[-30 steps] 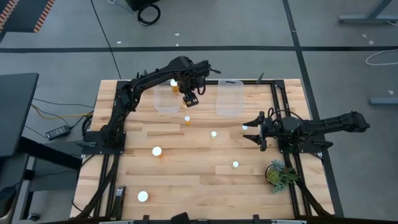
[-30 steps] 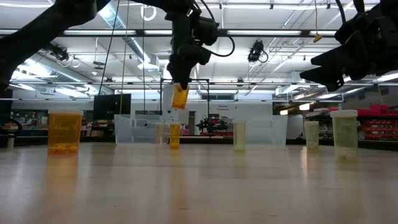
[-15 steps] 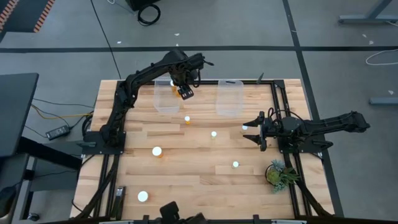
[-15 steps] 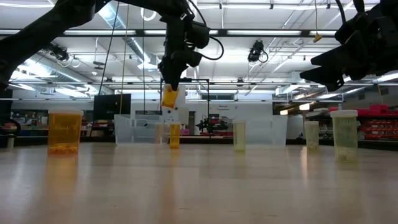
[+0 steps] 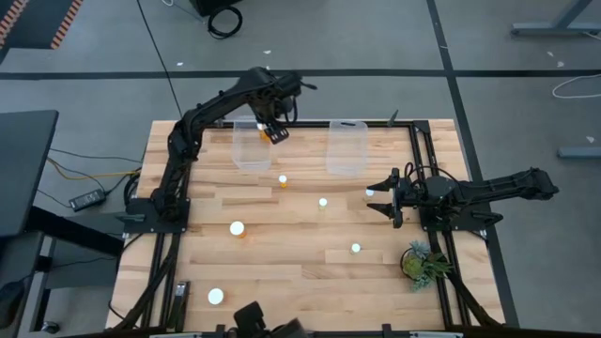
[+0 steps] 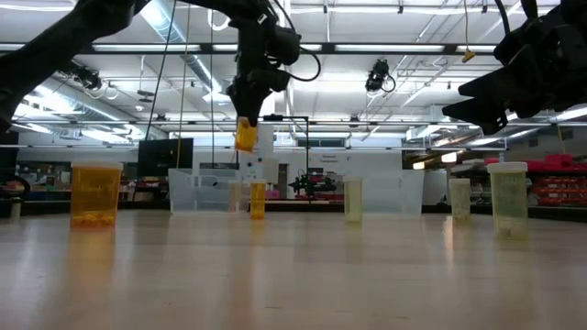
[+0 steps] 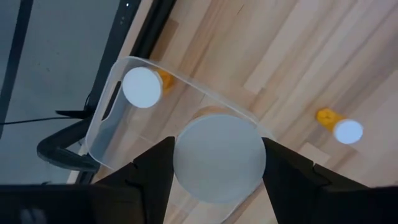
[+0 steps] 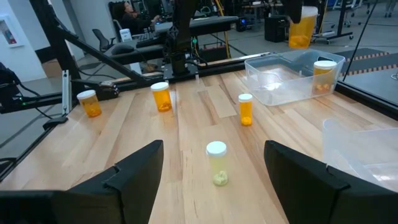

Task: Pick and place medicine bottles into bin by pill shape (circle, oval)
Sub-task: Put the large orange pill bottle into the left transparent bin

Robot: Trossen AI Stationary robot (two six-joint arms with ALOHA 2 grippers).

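Holding an orange bottle (image 6: 245, 136) up in the air, the left gripper (image 5: 273, 130) hangs over the clear tub (image 5: 252, 148) at the far side of the table (image 5: 282, 272). Its fingers (image 7: 152, 174) pinch the bottle's white cap. One bottle (image 7: 144, 86) already sits inside that tub. The right gripper (image 5: 383, 196) waits in the air by the table's right side, fingers (image 8: 134, 171) spread wide, holding nothing.

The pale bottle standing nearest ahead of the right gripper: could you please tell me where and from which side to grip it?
Grip the pale bottle on its round body just under the white cap, coming level from the side of the open right gripper: it stands upright with bare table around. The left gripper holds another bottle over a tub.
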